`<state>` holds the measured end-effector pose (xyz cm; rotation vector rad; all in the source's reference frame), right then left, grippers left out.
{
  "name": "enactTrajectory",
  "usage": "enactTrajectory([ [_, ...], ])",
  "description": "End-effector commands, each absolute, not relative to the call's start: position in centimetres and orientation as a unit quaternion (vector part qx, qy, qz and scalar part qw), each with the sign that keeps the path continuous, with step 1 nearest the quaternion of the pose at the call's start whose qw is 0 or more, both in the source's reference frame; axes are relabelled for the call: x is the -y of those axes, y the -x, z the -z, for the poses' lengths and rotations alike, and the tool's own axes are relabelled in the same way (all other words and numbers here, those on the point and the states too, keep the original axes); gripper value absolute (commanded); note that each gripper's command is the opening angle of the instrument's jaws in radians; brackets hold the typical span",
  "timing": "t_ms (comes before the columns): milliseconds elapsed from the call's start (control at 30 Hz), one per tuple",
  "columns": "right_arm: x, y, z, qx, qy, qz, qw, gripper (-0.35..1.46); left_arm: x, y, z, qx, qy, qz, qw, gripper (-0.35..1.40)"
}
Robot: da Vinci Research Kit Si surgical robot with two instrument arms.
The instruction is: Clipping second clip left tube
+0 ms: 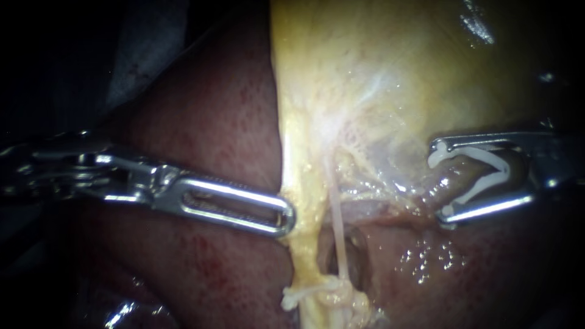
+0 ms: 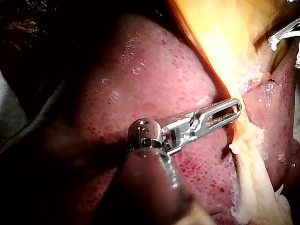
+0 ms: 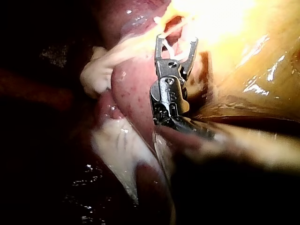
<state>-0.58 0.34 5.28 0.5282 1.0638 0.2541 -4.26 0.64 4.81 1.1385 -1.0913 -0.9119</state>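
Clip-placing step: right instrument [image 1: 440,181] jaws grasp an unclosed clip [image 1: 490,181] to the right of the tubes. Left instrument [image 1: 287,218] jaws clenched on gallbladder [image 1: 365,73] edge (prob. for tension). Next: bring open clip left to the tube.

Liver [image 1: 207,122] dark red, finely speckled with darker red, wet white glints; gallbladder [image 1: 390,67] pale yellow with cream-white streaks fanning toward its lower edge. Thin tube [image 1: 338,225] pinkish white; thick tube [image 1: 469,170] pale yellow; clip [image 1: 481,176] plain white. Left instrument [image 1: 283,216] and right instrument [image 1: 439,181] both bright silver; background near black.
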Motion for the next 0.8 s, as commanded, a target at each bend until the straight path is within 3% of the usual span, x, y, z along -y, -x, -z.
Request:
enactTrajectory([
  [33, -0.33, 0.58, -5.28, -0.5, -0.248, -0.119, 0.821, 0.57, -0.64, 4.25, -4.8, 0.474, -0.495, 0.394, 0.613, -0.35],
  [467, -0.09, 0.32, -5.42, -0.505, -0.263, -0.103, 0.815, 0.57, -0.66, 4.25, -4.79, 0.474, -0.494, 0.395, 0.612, -0.35],
  [800, 0.4, -0.22, -5.9, -0.501, -0.298, -0.087, 0.807, 0.55, -0.67, 4.25, -4.78, 0.474, -0.494, 0.396, 0.612, -0.35],
])
